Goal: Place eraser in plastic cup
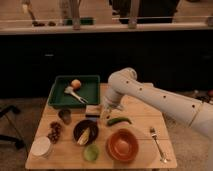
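The small pale block with a dark underside, just off the front right corner of the green tray (59, 98), is my gripper. My gripper (104, 113) hangs at the end of the white arm (150, 97), above a blue-grey object on the table. I cannot tell whether it touches the eraser. The plastic cup (91, 152) is small, round and light green. It stands near the table's front edge, below the dark bowl (85, 132) and left of the orange bowl (122, 145).
The tray holds an orange fruit (75, 83) and a utensil (74, 93). A green pepper (118, 121), a fork (157, 142), a white round container (41, 147), a small dark cup (64, 116) and dark red fruit (53, 131) lie on the wooden table (145, 120).
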Available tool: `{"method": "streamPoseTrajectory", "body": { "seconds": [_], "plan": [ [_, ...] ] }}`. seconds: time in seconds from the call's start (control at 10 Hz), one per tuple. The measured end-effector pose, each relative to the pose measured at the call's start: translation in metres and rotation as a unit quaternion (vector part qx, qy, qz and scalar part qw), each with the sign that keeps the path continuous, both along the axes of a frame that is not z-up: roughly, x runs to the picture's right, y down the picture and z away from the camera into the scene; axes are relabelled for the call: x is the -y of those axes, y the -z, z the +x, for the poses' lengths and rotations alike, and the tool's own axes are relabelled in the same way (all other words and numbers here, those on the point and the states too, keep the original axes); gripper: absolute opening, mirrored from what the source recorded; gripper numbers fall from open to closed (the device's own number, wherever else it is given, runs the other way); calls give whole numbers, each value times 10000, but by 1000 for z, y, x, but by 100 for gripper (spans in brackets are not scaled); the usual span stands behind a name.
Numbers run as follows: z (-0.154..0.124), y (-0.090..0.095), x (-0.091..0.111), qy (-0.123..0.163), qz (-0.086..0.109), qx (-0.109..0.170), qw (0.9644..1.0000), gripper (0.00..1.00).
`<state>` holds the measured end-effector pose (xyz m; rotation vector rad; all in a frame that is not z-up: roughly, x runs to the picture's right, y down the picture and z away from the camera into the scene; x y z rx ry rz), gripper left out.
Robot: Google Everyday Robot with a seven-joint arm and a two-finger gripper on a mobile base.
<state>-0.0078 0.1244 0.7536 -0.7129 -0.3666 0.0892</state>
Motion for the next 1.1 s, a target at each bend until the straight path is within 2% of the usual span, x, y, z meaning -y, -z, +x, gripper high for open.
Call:
{"method": "streamPoseTrajectory", "body": {
  "seconds": [0.2, 0.4, 0.7, 0.9, 1.1],
  "plan": [
    [4, 11, -14, 410, -25, 362, 9985, 1],
    [6, 26, -32, 801, -40, 727, 9941, 1],
    [0, 40, -51, 1209, -101, 1016, 9874, 1],
    [-5, 54, -70, 1544, -165, 1192, 9807, 1],
    [-10, 58, -78, 1801, -188, 1357, 9741, 1]
  ]
}}
